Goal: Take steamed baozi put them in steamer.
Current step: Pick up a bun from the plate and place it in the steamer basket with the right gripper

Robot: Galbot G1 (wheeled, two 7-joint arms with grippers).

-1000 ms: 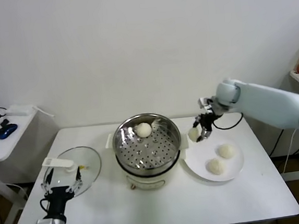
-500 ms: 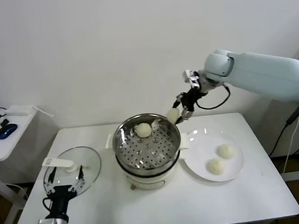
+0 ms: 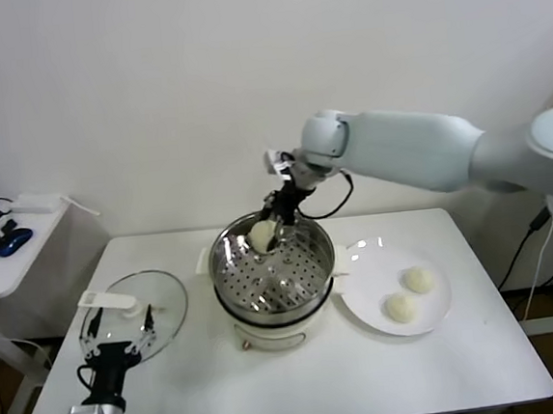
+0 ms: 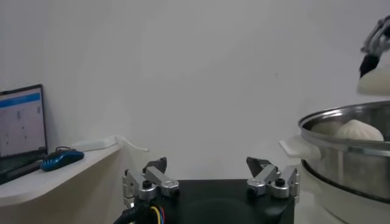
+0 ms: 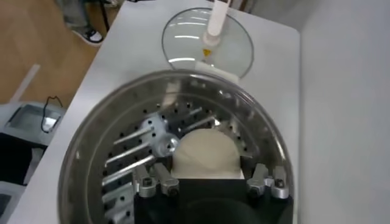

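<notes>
A baozi [image 3: 262, 234] hangs over the back of the steamer [image 3: 273, 270], pinched in the right pincer [image 3: 271, 230], and the right wrist view shows the creamy bun [image 5: 205, 154] held between the two fingers directly above the perforated tray [image 5: 131, 152]. From the head view it overlaps the spot at the steamer's rear, so how many buns sit there I cannot tell; the left wrist view shows one bun [image 4: 358, 129] resting inside the steel pot while the held one [image 4: 376, 79] floats above the rim. Two more baozi [image 3: 417, 279] [image 3: 399, 307] lie on the white plate [image 3: 362, 301] just right of the steamer, close together. The right arm reaches in from the right, across the plate. On the left of the white surface [image 3: 301, 379] lies the glass lid [image 3: 134, 314] with its white handle. The left pincer [image 3: 116, 329] hovers well above that lid, its fingers spread wide and holding nothing.
</notes>
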